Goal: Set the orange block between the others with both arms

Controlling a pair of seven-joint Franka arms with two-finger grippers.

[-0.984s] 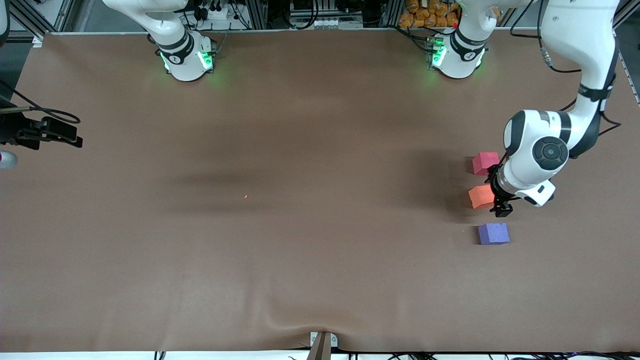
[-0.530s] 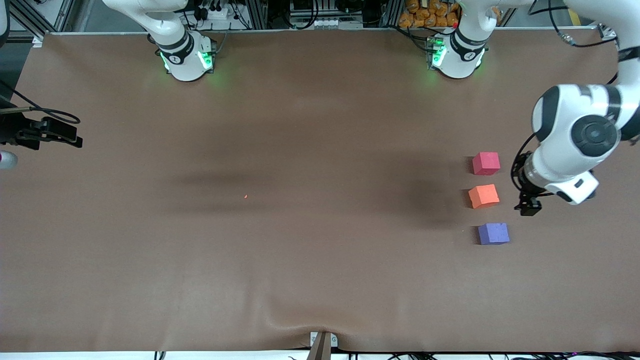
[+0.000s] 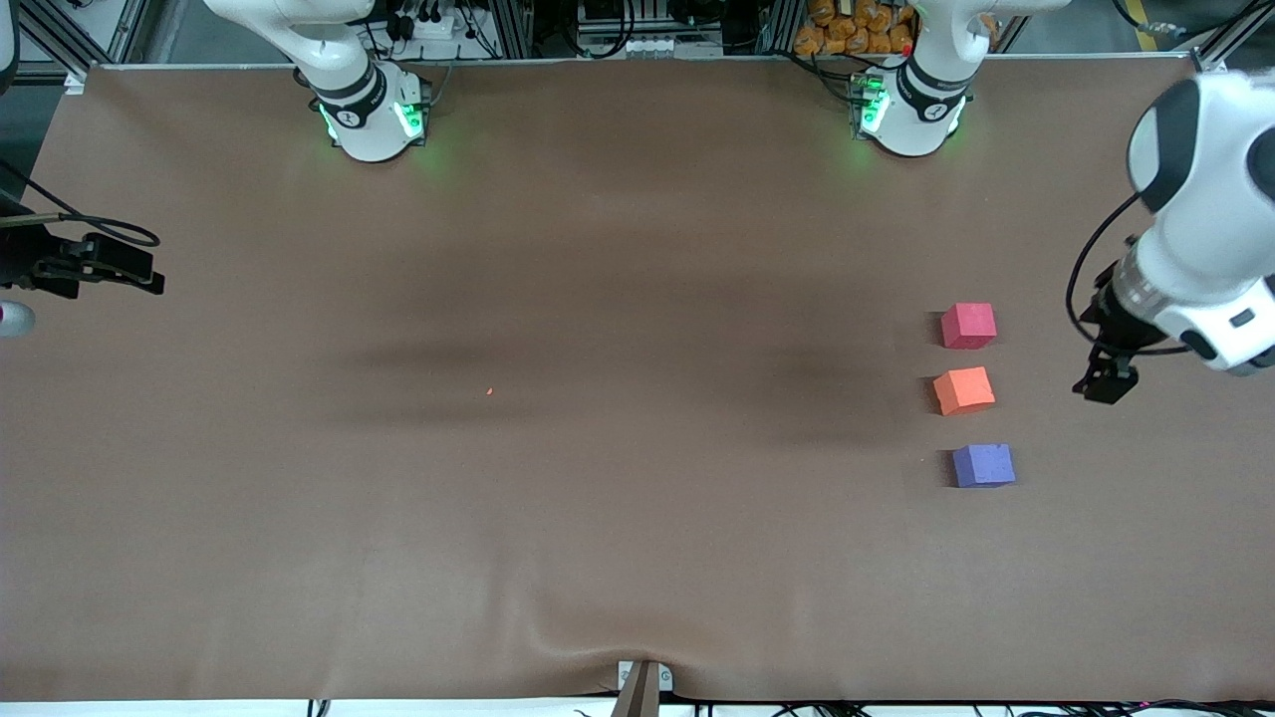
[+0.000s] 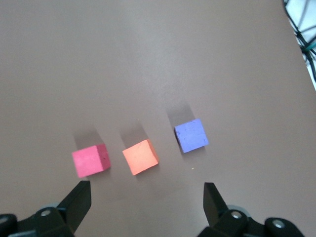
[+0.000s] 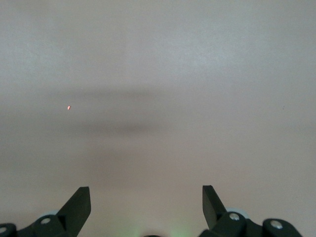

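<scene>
Three small cubes stand in a row near the left arm's end of the table. The orange block (image 3: 963, 390) (image 4: 140, 156) sits between the pinkish-red cube (image 3: 968, 326) (image 4: 91, 160), which is farther from the front camera, and the purple cube (image 3: 983, 465) (image 4: 191, 135), which is nearer. My left gripper (image 3: 1104, 383) (image 4: 145, 190) hangs open and empty in the air, beside the row toward the left arm's end of the table and touching no cube. My right gripper (image 5: 145, 195) is open and empty over bare brown table; that arm waits.
A tiny orange speck (image 3: 489, 390) (image 5: 68, 107) lies on the brown table cover (image 3: 598, 518) near the middle. Black hardware with a cable (image 3: 90, 264) juts in at the right arm's end. A small bracket (image 3: 642, 682) sits at the table's near edge.
The left gripper has drawn away from the orange block, rising and moving toward the left arm's end of the table. The three cubes have stayed in place. The right arm has not moved.
</scene>
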